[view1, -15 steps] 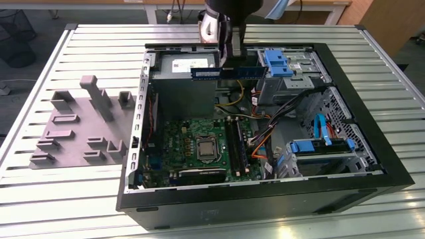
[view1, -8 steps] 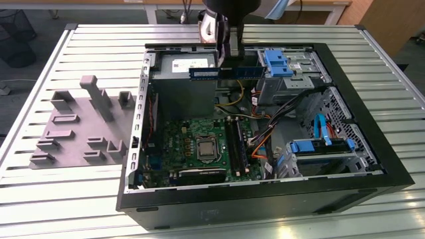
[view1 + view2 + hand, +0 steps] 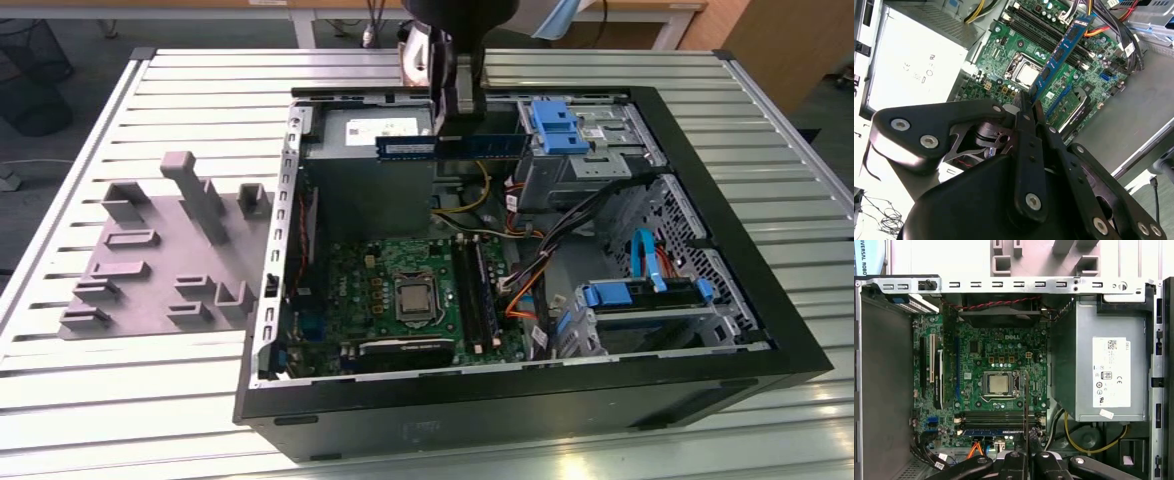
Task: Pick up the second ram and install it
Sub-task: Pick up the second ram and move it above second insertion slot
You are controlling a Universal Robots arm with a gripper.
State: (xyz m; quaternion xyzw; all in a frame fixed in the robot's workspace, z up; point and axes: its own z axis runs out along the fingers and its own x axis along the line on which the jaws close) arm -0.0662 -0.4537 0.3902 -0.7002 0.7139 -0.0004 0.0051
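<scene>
The arm's gripper (image 3: 457,115) is clamped narrow on the second ram (image 3: 407,147), holding the strip level in the air above the open computer case (image 3: 534,395). The strip is clear of the motherboard (image 3: 387,275) and off to the side of the grey power supply (image 3: 360,185) that sits beside it. In the second wrist view the gripper (image 3: 1029,102) pinches the second ram (image 3: 1059,55) near its middle, and the strip's row of black chips runs out over the motherboard (image 3: 1004,55) without touching it. In the first wrist view, past the gripper (image 3: 1025,456), the second ram (image 3: 1025,405) is seen edge-on as a thin line crossing the motherboard (image 3: 999,347) beside the processor (image 3: 998,384). The pick-up looks complete, while seating the strip in a slot is not yet done. A blue strip (image 3: 989,431) lies in the bank of memory slots next to the processor, probably a first module already in place, and the neighbouring slots appear empty. Grey slotted blocks (image 3: 160,250) stand on the slatted metal surface (image 3: 134,410) outside the case, well apart from the motherboard. A white label (image 3: 1111,372) on the power supply (image 3: 1074,365) carries rows of print, a code square and compliance marks. The small pale label on the held strip cannot be made out.
</scene>
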